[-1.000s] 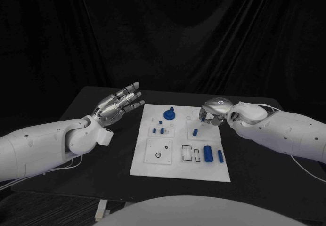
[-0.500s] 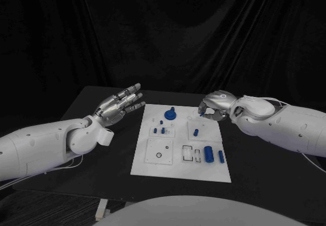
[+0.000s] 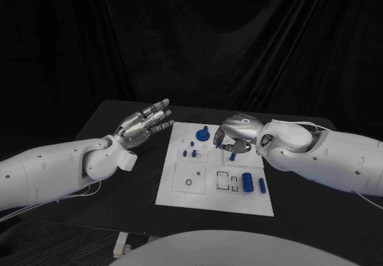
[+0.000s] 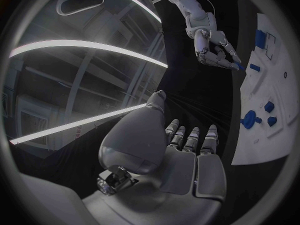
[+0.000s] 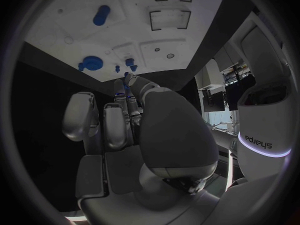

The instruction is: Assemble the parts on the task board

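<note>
Half done at best, judging by the loose pieces lying on the task board [image 3: 185, 197]. Found the right hand [image 3: 237, 133] raised well above the far middle of the board, pinching a small blue peg [image 5: 127, 80] at its fingertips, with the other fingers curled in beside it. Saw the peg's tip clear of the board. Found the left hand [image 3: 142, 124] off the board's left edge, spread flat with nothing in it, raised above the worktop [image 3: 99, 119].

Noted a blue knob [image 3: 202, 133] just beside the right hand on the board's far part, two short pegs [image 3: 189, 153] standing nearer the board's left side, one more peg [image 3: 232, 157] under the right hand, and two blue cylinders [image 3: 253, 183] lying at the board's near right corner.

Judged the step in hand to be carrying the pinched peg toward the middle of the board. Needed, for a clean fit:
- to hold the peg upright over the hole before pressing;
- to keep the curled fingers clear of the knob and the standing peg;
- to press straight down, lightly, and let go only once seated.

Saw no need for the left hand, unless to steady the board's left edge against sliding.
</note>
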`<state>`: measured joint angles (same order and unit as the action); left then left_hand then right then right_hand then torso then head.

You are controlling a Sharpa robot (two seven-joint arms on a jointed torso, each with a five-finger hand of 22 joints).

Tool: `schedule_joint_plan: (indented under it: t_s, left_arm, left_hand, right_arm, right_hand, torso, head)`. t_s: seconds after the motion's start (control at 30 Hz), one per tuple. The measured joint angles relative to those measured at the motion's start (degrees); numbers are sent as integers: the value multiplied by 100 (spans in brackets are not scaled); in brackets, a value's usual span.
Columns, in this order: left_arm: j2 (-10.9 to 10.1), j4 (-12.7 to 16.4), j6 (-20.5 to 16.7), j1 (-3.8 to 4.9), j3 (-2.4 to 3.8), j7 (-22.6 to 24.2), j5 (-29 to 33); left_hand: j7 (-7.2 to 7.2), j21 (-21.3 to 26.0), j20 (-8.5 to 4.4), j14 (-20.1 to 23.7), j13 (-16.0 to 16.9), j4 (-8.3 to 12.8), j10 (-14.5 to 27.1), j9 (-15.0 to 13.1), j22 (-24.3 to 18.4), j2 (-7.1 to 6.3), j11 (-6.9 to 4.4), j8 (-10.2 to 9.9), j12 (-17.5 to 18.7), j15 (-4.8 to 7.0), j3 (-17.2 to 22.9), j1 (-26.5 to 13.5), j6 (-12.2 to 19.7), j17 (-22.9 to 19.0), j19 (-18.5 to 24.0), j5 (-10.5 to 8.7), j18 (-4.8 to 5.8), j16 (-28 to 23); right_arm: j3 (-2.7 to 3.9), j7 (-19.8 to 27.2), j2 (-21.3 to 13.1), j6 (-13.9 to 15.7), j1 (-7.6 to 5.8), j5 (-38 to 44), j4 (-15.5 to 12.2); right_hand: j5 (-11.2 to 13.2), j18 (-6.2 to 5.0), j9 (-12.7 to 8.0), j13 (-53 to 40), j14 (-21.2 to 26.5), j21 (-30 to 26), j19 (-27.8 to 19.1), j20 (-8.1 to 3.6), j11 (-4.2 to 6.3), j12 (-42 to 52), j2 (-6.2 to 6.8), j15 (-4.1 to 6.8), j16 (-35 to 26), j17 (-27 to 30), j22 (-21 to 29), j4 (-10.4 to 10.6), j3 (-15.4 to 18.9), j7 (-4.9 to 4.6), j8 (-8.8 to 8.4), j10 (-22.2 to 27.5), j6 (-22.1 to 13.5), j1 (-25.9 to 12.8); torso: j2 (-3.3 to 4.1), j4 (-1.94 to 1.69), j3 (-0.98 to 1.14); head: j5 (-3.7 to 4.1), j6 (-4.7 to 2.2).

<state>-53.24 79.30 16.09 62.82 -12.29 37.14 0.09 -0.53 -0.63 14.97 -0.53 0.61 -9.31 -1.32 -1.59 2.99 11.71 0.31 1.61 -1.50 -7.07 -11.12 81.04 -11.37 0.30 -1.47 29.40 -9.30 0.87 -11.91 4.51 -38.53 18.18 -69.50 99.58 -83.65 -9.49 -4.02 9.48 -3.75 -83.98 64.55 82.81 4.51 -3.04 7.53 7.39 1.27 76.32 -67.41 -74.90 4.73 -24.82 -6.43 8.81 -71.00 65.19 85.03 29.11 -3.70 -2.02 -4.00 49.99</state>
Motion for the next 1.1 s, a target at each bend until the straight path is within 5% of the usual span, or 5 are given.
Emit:
schedule_joint_plan:
  t_s: [0.43,1.1]
  left_arm:
    - [-25,27,5,-5,0,0,0]
    - [-2,14,32,-14,0,-11,1]
  left_hand:
    - [-20,0,0,0,4,0,0,-5,0,0,0,0,0,0,0,0,-20,0,0,0,0,0]
    - [-41,0,0,0,3,15,0,-4,1,0,0,0,0,0,-15,0,-41,0,0,17,0,0]
  right_arm:
    - [-1,-76,569,-105,343,-1,278]
    - [-1,-157,1028,-224,658,165,679]
  right_hand:
    - [-1,0,-4,-10,0,0,0,0,1,-22,32,0,0,-6,-4,-40,-8,-20,-30,-41,-21,31]
    - [5,0,-23,-13,0,0,0,0,1,-33,41,0,0,-18,-3,-55,8,-12,-51,-83,-31,39]
  torso:
    - [2,-1,0]
    - [7,-2,1]
  head:
    - [-166,0]
    - [-158,0]
